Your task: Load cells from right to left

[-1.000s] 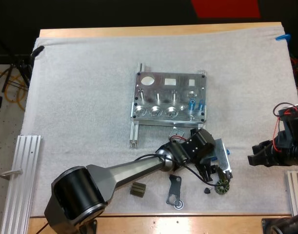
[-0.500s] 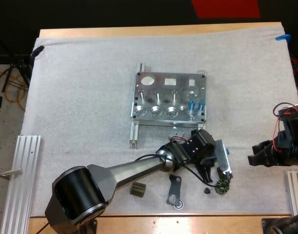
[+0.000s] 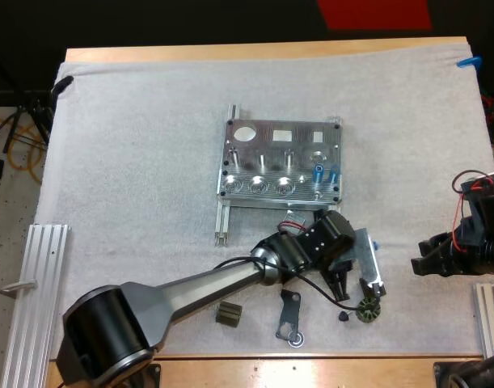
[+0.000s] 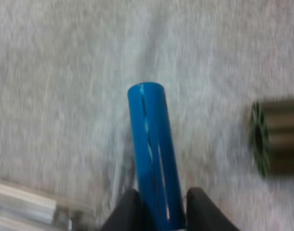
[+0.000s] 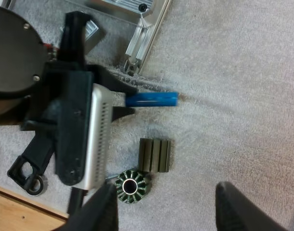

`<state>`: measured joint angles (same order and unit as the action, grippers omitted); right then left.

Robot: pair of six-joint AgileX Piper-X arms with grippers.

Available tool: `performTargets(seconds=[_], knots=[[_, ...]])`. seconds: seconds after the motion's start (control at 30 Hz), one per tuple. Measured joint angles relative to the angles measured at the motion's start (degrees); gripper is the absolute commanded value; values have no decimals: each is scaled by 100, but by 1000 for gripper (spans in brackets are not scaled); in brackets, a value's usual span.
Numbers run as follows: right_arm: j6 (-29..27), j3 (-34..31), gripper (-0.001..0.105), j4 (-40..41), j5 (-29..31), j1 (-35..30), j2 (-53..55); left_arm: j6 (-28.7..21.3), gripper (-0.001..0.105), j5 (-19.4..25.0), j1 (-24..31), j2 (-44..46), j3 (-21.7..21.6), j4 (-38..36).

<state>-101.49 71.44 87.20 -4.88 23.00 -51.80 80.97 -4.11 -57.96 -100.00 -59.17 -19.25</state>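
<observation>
Near the fixture (image 3: 283, 162), the blue cell (image 4: 151, 149) was just clamped in the left claw (image 4: 159, 207).

Bright, even light falls from above on the white mat (image 3: 133, 162), so the shadows are soft and small. In the high view the metal fixture (image 3: 283, 162) shines, with little white glints along its 6 o'clock edge. Past the table (image 3: 230, 53), at 12 o'clock, it is dark. In the left wrist view the blue cell (image 4: 151, 154) has pale shiny streaks down its side and a faint grey shadow beside it.
</observation>
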Motion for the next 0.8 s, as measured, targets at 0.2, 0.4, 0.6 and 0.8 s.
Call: performTargets(seconds=[0.2, 0.4, 0.6, 0.8], knots=[[-15, 0, 46, 0, 0, 0, 0, -37, 0, 46, 34, 409, 0, -976], [-15, 0, 46, -137, -38, 0, 0, -38, 0, 67, 209, 1150, 0, -1426], [-15, 0, 46, -371, -400, 0, 0, -225, 0, 52, 578, 2052, 4, -2164], [110, 0, 46, -773, -1241, 0, 0, -426, 0, -479, 918, 2922, 4, -2743]])
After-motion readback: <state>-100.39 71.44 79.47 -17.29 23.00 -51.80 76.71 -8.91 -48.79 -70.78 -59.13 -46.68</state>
